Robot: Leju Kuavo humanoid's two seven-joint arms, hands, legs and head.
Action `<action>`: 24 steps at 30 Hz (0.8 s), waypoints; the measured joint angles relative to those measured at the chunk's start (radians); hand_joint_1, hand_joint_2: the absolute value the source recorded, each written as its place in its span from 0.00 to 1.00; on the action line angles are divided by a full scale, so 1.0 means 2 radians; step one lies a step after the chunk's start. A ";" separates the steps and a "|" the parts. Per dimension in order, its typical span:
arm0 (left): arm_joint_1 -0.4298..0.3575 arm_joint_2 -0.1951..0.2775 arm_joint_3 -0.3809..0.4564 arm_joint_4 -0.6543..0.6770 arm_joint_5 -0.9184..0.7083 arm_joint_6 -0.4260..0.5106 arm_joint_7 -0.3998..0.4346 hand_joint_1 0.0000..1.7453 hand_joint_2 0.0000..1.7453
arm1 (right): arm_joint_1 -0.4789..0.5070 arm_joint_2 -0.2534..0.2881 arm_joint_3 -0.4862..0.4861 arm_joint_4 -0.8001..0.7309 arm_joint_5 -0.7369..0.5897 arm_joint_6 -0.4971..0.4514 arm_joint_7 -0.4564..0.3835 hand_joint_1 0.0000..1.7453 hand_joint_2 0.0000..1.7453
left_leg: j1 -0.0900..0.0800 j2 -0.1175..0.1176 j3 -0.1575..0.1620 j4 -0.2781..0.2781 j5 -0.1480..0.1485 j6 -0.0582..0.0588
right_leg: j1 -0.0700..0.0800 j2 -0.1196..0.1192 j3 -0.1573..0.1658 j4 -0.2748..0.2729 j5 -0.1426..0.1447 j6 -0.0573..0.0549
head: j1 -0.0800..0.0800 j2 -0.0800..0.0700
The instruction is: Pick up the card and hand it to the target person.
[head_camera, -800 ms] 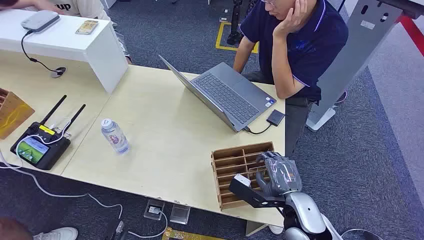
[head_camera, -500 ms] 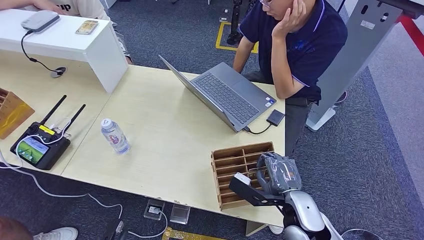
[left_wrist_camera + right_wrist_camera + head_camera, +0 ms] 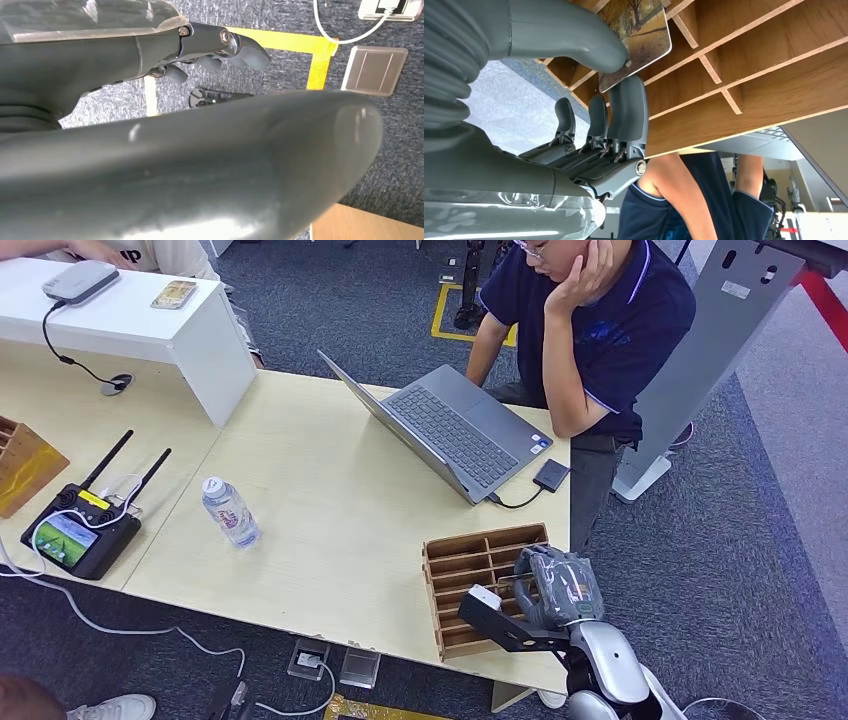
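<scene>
While the right hand (image 3: 589,100) pinches the card (image 3: 639,35) between thumb and finger, the card sits partly inside the wooden rack (image 3: 470,565). Grasp step is in hand. Next move calls for lifting it out and extending toward the person (image 3: 590,330) beyond the hand.

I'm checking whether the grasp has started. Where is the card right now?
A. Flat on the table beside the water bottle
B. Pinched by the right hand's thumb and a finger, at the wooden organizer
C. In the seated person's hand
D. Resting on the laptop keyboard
B: in the right wrist view the card sits between the right hand's thumb and a finger, right at the organizer's slots.
</scene>
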State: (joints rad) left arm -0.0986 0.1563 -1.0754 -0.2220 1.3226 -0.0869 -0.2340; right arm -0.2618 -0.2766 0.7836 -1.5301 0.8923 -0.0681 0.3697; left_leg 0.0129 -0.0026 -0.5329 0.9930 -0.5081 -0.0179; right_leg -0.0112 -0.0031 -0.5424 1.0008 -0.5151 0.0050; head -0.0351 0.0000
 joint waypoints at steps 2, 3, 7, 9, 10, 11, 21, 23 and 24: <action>0.000 0.000 0.000 0.000 0.000 0.000 0.000 0.00 0.00 | 0.000 0.000 0.000 0.000 0.000 -0.001 0.000 0.75 1.00 | 0.000 0.000 0.000 0.000 0.000 0.000 | 0.000 0.000 0.000 0.000 0.000 0.000 | 0.000 0.000; 0.000 0.000 0.000 0.000 0.000 0.000 0.000 0.00 0.00 | 0.000 0.000 0.000 0.000 0.000 -0.001 0.000 0.76 1.00 | 0.000 0.000 0.000 0.000 0.000 0.000 | 0.000 0.000 0.000 0.000 0.000 0.000 | 0.000 0.000; 0.000 0.001 0.000 0.000 -0.001 -0.001 -0.001 0.00 0.00 | 0.000 0.000 0.000 0.000 0.000 -0.001 0.000 0.80 1.00 | 0.000 0.000 0.000 0.000 0.000 0.000 | 0.000 0.000 0.000 0.000 0.000 0.000 | 0.000 0.000; 0.000 0.002 0.000 0.000 -0.001 -0.001 -0.003 0.00 0.00 | 0.000 0.000 0.000 0.000 0.000 -0.001 0.000 0.82 1.00 | 0.000 0.000 0.000 0.000 0.000 0.000 | 0.000 0.000 0.000 0.000 0.000 0.000 | 0.000 0.000; 0.000 0.002 0.000 0.000 -0.002 -0.002 -0.004 0.00 0.00 | 0.000 0.000 0.000 0.000 0.000 -0.001 -0.001 0.82 1.00 | 0.000 0.000 0.000 0.000 0.000 0.000 | 0.000 0.000 0.000 0.000 0.000 0.000 | 0.000 0.000; 0.000 0.002 0.000 0.000 -0.002 -0.003 -0.005 0.00 0.00 | 0.000 0.000 0.000 0.000 0.000 -0.001 -0.001 0.83 1.00 | 0.000 0.000 0.000 0.000 0.000 0.000 | 0.000 0.000 0.000 0.000 0.000 0.000 | 0.000 0.000; 0.000 0.003 0.000 0.000 -0.007 -0.007 -0.017 0.00 0.00 | 0.000 0.000 0.000 0.000 -0.002 -0.002 -0.001 0.83 1.00 | 0.000 0.000 0.001 0.000 0.000 0.000 | 0.000 0.000 0.001 0.000 0.000 0.000 | 0.000 0.000; 0.000 0.003 0.000 0.000 -0.005 -0.007 -0.017 0.00 0.00 | 0.000 0.000 0.000 0.000 -0.002 -0.002 -0.001 0.83 1.00 | 0.000 0.000 0.001 0.000 0.000 0.000 | 0.000 0.000 0.001 0.000 0.000 0.000 | 0.000 0.000; 0.000 0.003 0.000 0.000 -0.005 -0.007 -0.017 0.00 0.00 | 0.000 0.000 0.000 0.000 -0.002 -0.002 -0.001 0.83 1.00 | 0.000 0.000 0.001 0.000 0.000 0.000 | 0.000 0.000 0.001 0.000 0.000 0.000 | 0.000 0.000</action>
State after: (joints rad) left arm -0.0986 0.1614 -1.0758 -0.2220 1.3133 -0.1018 -0.2675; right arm -0.2615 -0.2766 0.7836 -1.5305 0.8879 -0.0717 0.3670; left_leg 0.0129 -0.0023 -0.5314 0.9930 -0.5081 -0.0179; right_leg -0.0112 -0.0029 -0.5411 1.0008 -0.5151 0.0050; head -0.0351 0.0000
